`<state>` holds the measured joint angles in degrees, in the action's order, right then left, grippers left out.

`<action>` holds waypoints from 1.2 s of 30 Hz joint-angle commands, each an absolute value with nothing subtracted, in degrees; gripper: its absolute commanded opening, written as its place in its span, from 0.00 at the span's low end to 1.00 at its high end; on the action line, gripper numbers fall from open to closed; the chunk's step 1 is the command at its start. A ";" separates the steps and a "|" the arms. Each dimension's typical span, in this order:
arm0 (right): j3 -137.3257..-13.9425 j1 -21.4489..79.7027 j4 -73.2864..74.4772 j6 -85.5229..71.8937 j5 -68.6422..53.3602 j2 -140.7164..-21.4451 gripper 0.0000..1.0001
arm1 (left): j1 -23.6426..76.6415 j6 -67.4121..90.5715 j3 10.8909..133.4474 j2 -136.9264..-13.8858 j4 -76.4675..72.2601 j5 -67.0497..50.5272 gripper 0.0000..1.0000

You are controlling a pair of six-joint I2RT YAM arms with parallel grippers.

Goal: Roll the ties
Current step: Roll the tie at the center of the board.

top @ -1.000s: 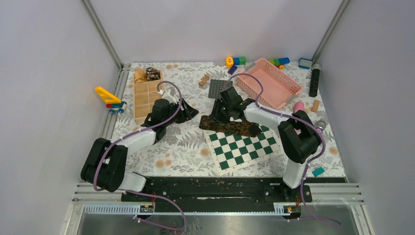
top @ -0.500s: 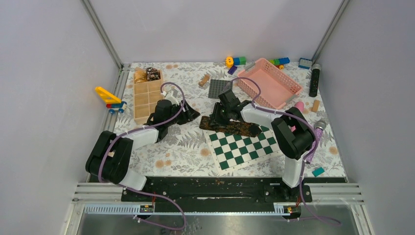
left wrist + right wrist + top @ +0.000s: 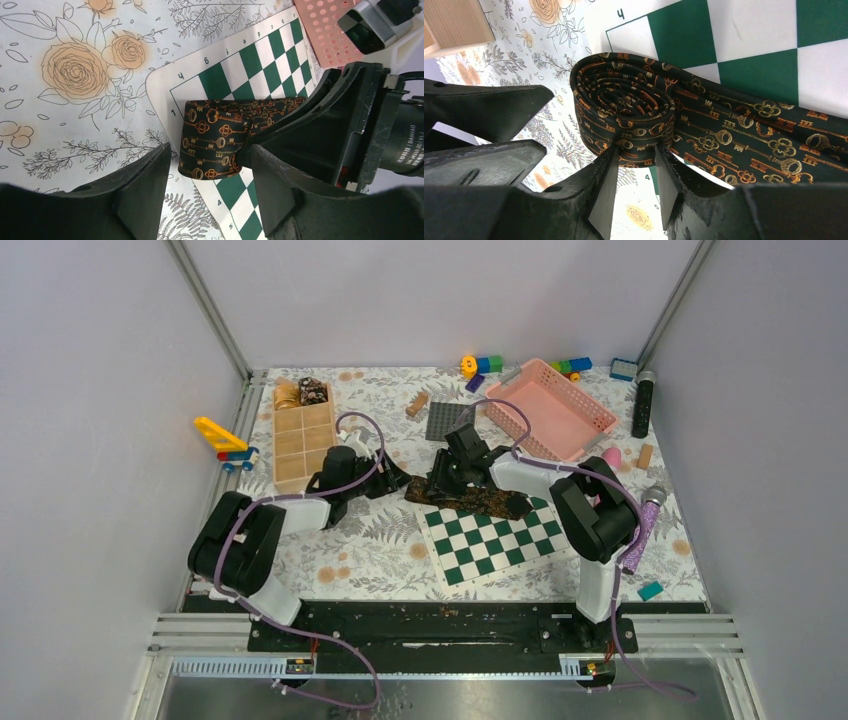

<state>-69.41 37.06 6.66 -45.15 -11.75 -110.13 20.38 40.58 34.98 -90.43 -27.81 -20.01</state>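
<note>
A dark tie [image 3: 478, 500] with a gold key pattern lies across the chessboard [image 3: 500, 540]. Its left end is rolled into a coil [image 3: 624, 105], which also shows in the left wrist view [image 3: 212, 137]. My right gripper [image 3: 441, 484] [image 3: 636, 150] stands part open against the coil's side. My left gripper [image 3: 392, 482] [image 3: 210, 167] stands open just left of the coil, which sits ahead between its fingers without touching them. Two rolled ties, a golden one [image 3: 287, 393] and a dark speckled one [image 3: 313, 391], rest in the wooden box's far compartments.
The wooden compartment box [image 3: 303, 440] stands at the back left, a pink basket [image 3: 550, 412] at the back right. A grey plate [image 3: 447, 420] lies behind the grippers. A purple microphone [image 3: 640, 530], black cylinder [image 3: 643, 405], toy blocks and a yellow toy [image 3: 222, 438] are scattered around.
My left arm has lowered its open gripper beside the coil. The right gripper has moved slightly down against the coil.
</note>
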 commanded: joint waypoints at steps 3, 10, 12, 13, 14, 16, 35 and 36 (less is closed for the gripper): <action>-69.56 37.00 5.61 -44.81 -10.75 -108.57 0.45 | 20.21 40.78 35.21 -92.59 -33.83 -22.55 0.61; -69.59 36.58 6.17 -44.25 -9.78 -104.39 0.48 | 20.20 40.87 35.11 -92.85 -34.09 -22.61 0.60; -69.57 36.35 6.16 -44.04 -9.27 -103.80 0.46 | 20.21 40.79 35.05 -92.69 -34.10 -22.65 0.60; -69.60 36.26 6.19 -43.99 -8.90 -103.72 0.44 | 20.20 40.78 35.07 -92.68 -34.06 -22.60 0.60; -69.72 36.14 6.29 -43.90 -8.72 -103.76 0.42 | 20.21 40.78 35.01 -92.64 -34.05 -22.58 0.60; -70.08 35.88 6.73 -43.87 -8.62 -104.37 0.39 | 20.21 40.87 35.09 -92.80 -34.09 -22.69 0.59; -72.63 35.04 6.74 -44.20 -8.07 -111.56 0.34 | 20.29 40.93 35.44 -95.85 -35.68 -24.02 0.58; -72.72 35.00 6.82 -44.33 -8.21 -111.84 0.34 | 20.30 41.14 35.42 -96.15 -36.13 -24.33 0.59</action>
